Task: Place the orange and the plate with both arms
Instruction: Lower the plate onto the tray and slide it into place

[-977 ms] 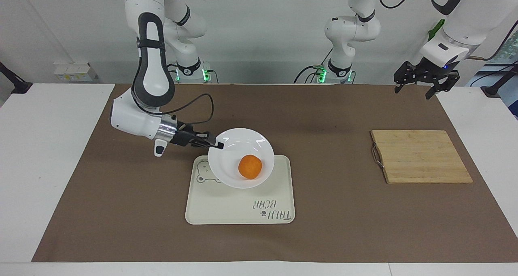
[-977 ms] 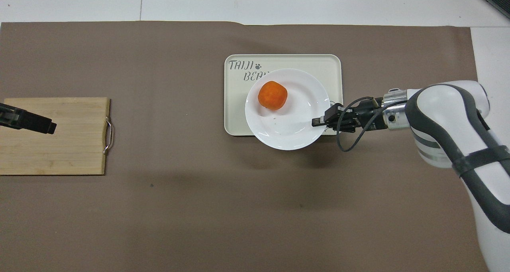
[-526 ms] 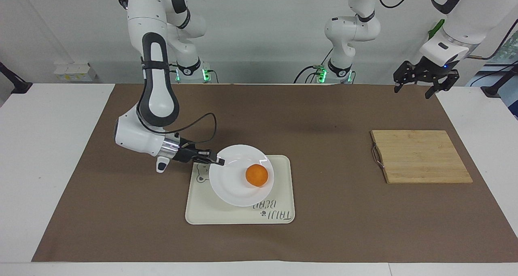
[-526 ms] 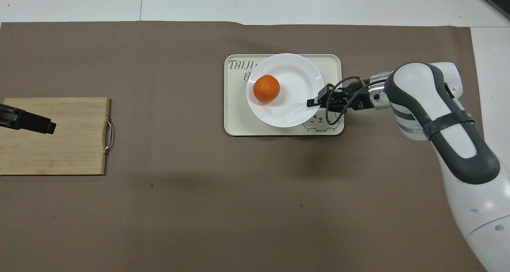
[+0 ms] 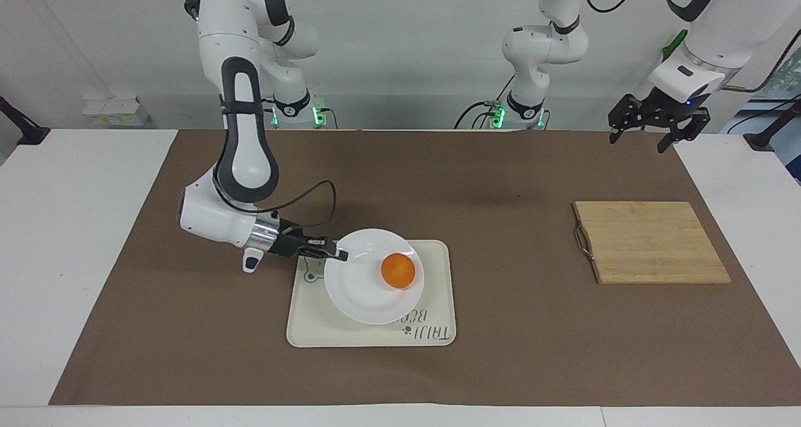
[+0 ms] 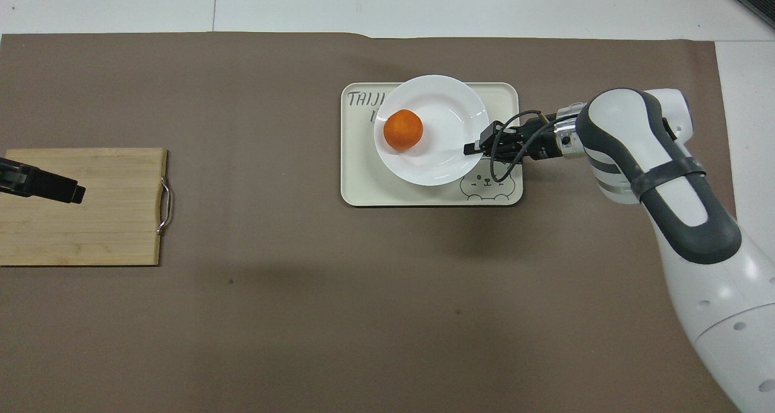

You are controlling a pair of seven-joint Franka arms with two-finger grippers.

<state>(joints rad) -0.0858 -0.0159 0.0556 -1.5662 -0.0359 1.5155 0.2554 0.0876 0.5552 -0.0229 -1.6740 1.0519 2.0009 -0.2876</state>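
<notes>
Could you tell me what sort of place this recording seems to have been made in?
Probably a robotics lab bench, not a kitchen: two white arms mounted at a table covered in brown paper, with a plate, tray and cutting board laid out as props.

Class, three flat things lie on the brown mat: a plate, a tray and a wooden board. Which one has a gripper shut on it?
The white plate: the right gripper pinches its rim, with the orange on it.
</notes>
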